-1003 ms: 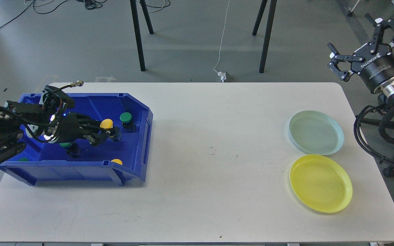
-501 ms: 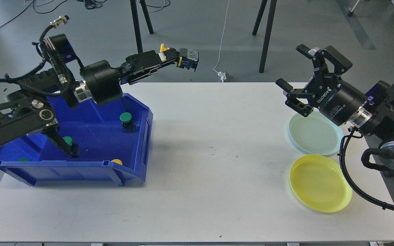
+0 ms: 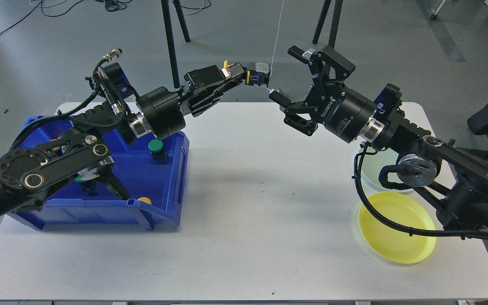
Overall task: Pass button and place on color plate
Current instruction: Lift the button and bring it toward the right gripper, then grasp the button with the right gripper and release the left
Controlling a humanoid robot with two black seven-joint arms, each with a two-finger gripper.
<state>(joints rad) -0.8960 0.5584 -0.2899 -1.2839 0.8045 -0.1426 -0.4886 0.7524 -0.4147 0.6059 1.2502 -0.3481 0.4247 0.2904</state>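
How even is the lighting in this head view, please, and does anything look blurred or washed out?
Head view: soft, diffuse light, with faint shadows under the blue bin and both arms; no harsh glare on the table; the button in the left gripper is small and slightly soft; the open right gripper is sharp.

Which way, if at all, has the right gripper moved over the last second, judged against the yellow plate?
Yes. The right gripper, open, has swung left from beyond the table's right edge, away from the yellow plate, toward the left gripper holding the yellow button.
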